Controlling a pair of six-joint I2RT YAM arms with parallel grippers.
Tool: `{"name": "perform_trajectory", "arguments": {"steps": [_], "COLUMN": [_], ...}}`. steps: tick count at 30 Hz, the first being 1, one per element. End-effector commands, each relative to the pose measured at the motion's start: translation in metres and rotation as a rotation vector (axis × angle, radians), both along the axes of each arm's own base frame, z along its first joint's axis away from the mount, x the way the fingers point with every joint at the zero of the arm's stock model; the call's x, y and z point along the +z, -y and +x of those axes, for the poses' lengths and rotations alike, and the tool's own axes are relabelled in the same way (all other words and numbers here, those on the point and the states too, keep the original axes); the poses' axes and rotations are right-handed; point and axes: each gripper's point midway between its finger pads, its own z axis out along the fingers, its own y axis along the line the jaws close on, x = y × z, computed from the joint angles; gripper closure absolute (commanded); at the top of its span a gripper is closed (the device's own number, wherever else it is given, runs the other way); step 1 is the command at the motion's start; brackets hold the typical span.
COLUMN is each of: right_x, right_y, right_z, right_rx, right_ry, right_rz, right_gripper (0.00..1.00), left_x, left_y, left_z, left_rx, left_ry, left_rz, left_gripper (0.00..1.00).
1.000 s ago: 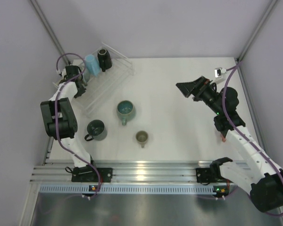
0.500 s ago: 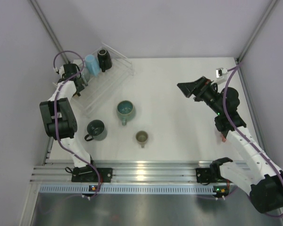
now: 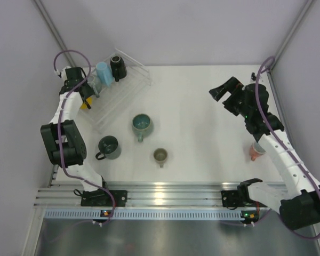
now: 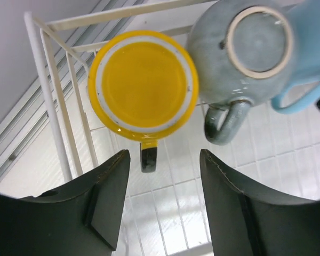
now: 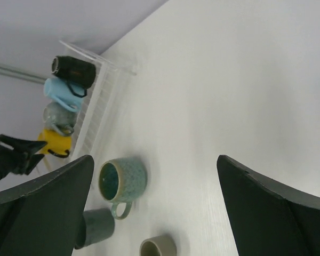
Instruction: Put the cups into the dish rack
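Yellow cup (image 4: 144,88) released, left gripper (image 4: 163,160) apparently backing off

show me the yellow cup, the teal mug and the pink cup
yellow cup (image 4: 144,88), left wrist view, centre of its round face
teal mug (image 3: 142,124), top external view, inside its open mouth
pink cup (image 3: 254,153), top external view, its visible side

My workspace is basically a little booth. A plain white table (image 3: 202,106) fills the middle of the top view, matte and evenly lit, with barely any shadows. Pale lilac-grey walls close it in: back wall (image 3: 192,26) across the top, left wall (image 3: 13,106) and right wall (image 3: 312,64) at the sides. 2 grey metal posts (image 3: 52,25) slant through the upper corners. Along the bottom runs a slotted aluminium rail (image 3: 165,194) with a bright glare spot, and below it a shiny metal sheet (image 3: 149,237).
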Motion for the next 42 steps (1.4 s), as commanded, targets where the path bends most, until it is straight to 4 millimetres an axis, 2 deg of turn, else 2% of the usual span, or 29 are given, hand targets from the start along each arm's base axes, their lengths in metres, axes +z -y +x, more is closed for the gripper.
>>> {"name": "perform_trajectory", "arguments": {"steps": [1, 2, 3, 6, 9, 10, 13, 16, 17, 18, 19, 20, 21, 22, 23, 25, 26, 28, 29, 32, 33, 38, 39, 42], "right_x": [-0.013, -0.021, -0.028, -0.047, -0.062, -0.063, -0.071, -0.073, -0.072, -0.071, -0.069, -0.069, -0.068, -0.072, -0.073, -0.079, -0.087, -0.090, -0.095, -0.103, -0.104, -0.114, -0.118, -0.129], "right_y": [0.034, 0.038, 0.041, 0.053, 0.068, 0.076, 0.093, 0.103, 0.105, 0.108, 0.106, 0.108, 0.110, 0.115, 0.119, 0.135, 0.138, 0.144, 0.145, 0.144, 0.156, 0.184, 0.187, 0.194], "right_z": [-0.003, -0.006, -0.007, -0.016, -0.026, -0.029, -0.040, -0.045, -0.045, -0.045, -0.044, -0.045, -0.048, -0.055, -0.059, -0.075, -0.091, -0.102, -0.109, -0.119, -0.123, -0.149, -0.154, -0.155], "right_rx": [-0.150, -0.161, -0.181, -0.231, -0.295, -0.328, -0.386, -0.401, -0.388, -0.381, -0.359, -0.337, -0.337, -0.352, -0.380, -0.489, -0.547, -0.608, -0.643, -0.688, -0.745, -0.939, -0.962, -1.016], "right_ry": [-0.148, -0.189, -0.234, -0.337, -0.393, -0.396, -0.431, -0.435, -0.423, -0.409, -0.391, -0.382, -0.377, -0.404, -0.419, -0.479, -0.549, -0.580, -0.611, -0.637, -0.644, -0.748, -0.774, -0.801], "right_rz": [-0.058, -0.057, -0.030, -0.008, -0.042, -0.061, -0.101, -0.124, -0.145, -0.155, -0.158, -0.188, -0.198, -0.220, -0.218, -0.225, -0.194, -0.164, -0.133, -0.085, -0.094, -0.112, -0.105, -0.026], "right_gripper": [0.01, 0.01, 0.01, 0.01, 0.02, 0.03, 0.06, 0.09, 0.09, 0.10, 0.11, 0.14, 0.17, 0.19, 0.24, 0.28, 0.28, 0.28, 0.28, 0.28, 0.28, 0.27, 0.26, 0.26], "left_x": [0.064, 0.058, 0.064, 0.064, 0.074, 0.082, 0.094, 0.102, 0.102, 0.105, 0.108, 0.110, 0.113, 0.109, 0.108, 0.109, 0.106, 0.109, 0.105, 0.112, 0.115, 0.123, 0.129, 0.126], "left_y": [0.009, 0.015, 0.024, 0.042, 0.059, 0.073, 0.100, 0.143, 0.170, 0.183, 0.204, 0.235, 0.251, 0.280, 0.296, 0.319, 0.336, 0.351, 0.354, 0.365, 0.367, 0.361, 0.361, 0.357], "left_z": [0.000, -0.005, -0.009, -0.013, -0.018, -0.021, -0.028, -0.038, -0.044, -0.047, -0.055, -0.063, -0.069, -0.081, -0.089, -0.104, -0.117, -0.131, -0.137, -0.155, -0.165, -0.181, -0.186, -0.193], "left_rx": [-0.046, -0.053, -0.081, -0.149, -0.213, -0.273, -0.359, -0.472, -0.529, -0.558, -0.610, -0.692, -0.735, -0.811, -0.860, -0.933, -0.994, -1.050, -1.065, -1.136, -1.169, -1.196, -1.208, -1.216], "left_ry": [0.152, 0.147, 0.170, 0.178, 0.206, 0.229, 0.257, 0.272, 0.269, 0.279, 0.284, 0.284, 0.286, 0.267, 0.258, 0.253, 0.239, 0.241, 0.235, 0.257, 0.262, 0.300, 0.327, 0.334], "left_rz": [-0.009, -0.035, -0.063, -0.109, -0.143, -0.182, -0.218, -0.243, -0.273, -0.291, -0.309, -0.319, -0.321, -0.334, -0.354, -0.380, -0.404, -0.418, -0.426, -0.477, -0.496, -0.493, -0.492, -0.488], "left_gripper": [0.39, 0.38, 0.37, 0.36, 0.36, 0.36, 0.36, 0.37, 0.37, 0.37, 0.37, 0.37, 0.37, 0.36, 0.36, 0.36, 0.36, 0.36, 0.36, 0.36, 0.36, 0.35, 0.35, 0.35]}}
